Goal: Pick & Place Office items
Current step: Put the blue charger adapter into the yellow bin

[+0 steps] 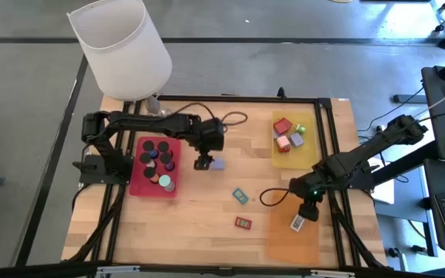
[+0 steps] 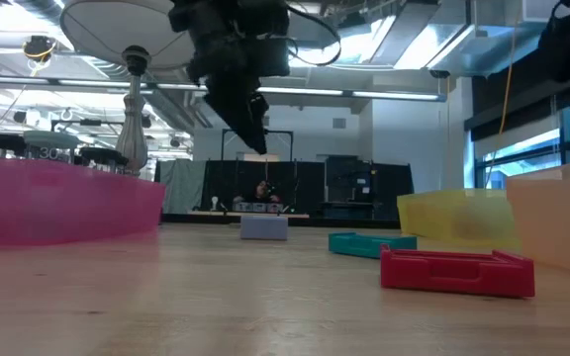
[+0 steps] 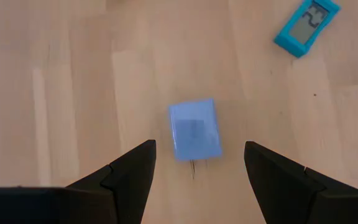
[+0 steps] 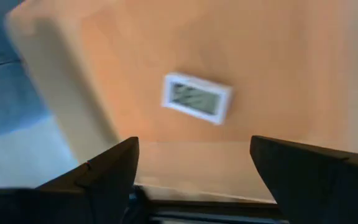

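My left gripper [image 1: 203, 162] [image 3: 197, 165] hangs open above a lavender block [image 3: 194, 129] [image 1: 217, 164] that lies flat on the wood, with one finger off to each side and clear of it. In the low view the gripper [image 2: 250, 119] is well above the block [image 2: 263, 227]. My right gripper [image 1: 307, 210] [image 4: 194, 162] stands open over the orange mat [image 1: 292, 239]. A white rectangle with a display [image 4: 196, 98] [image 1: 297, 223] lies flat on that mat. A teal rectangle [image 1: 240, 195] and a red rectangle [image 1: 242, 223] lie on the bare table.
A red mat [image 1: 141, 185] at the left carries black and teal round pieces. A yellow mat [image 1: 304, 158] at the far right carries red, pink and lavender blocks. A white-shaded lamp [image 1: 122, 46] stands at the far left corner. A cable [image 1: 269, 197] loops beside the right arm.
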Available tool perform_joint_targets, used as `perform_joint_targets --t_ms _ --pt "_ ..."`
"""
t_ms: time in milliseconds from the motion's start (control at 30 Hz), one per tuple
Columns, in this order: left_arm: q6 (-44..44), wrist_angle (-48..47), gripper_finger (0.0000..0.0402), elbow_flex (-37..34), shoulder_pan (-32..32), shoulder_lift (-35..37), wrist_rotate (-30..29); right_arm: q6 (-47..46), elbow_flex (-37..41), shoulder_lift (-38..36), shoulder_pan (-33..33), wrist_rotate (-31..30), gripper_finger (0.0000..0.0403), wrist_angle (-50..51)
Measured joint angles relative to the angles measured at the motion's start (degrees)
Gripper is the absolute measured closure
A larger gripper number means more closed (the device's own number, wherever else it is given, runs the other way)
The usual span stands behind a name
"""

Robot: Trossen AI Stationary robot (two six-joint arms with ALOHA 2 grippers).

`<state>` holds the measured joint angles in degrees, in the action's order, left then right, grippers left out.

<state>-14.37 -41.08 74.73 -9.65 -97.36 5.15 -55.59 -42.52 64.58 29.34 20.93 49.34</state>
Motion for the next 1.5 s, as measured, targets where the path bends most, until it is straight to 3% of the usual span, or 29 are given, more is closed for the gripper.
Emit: perform_joint_targets --t_ms 133,667,933,1300,1500 --pt "-0.36 6.82 0.0159 -4.40 2.39 0.00 -1.33 2.05 -1.84 0.00 0.00 -4.25 0.0091 5.86" --pt "10.59 33.12 0.0159 -20.24 5.51 0.00 -8.89 2.63 -1.84 0.00 0.00 -5.08 0.0091 7.64" --pt "15.64 36.38 0.0159 -24.23 5.01 -0.59 -10.57 2.64 -1.84 0.00 -0.02 -7.24 0.0091 7.48" --pt "17.57 41.77 0.0159 -23.63 5.01 -8.57 -10.29 2.46 -1.84 0.00 -0.02 -8.04 0.0091 7.28" --pt "18.18 41.34 0.0183 -23.75 4.90 -7.14 -9.85 2.23 -1.84 0.00 -0.02 -6.71 0.0091 7.46"
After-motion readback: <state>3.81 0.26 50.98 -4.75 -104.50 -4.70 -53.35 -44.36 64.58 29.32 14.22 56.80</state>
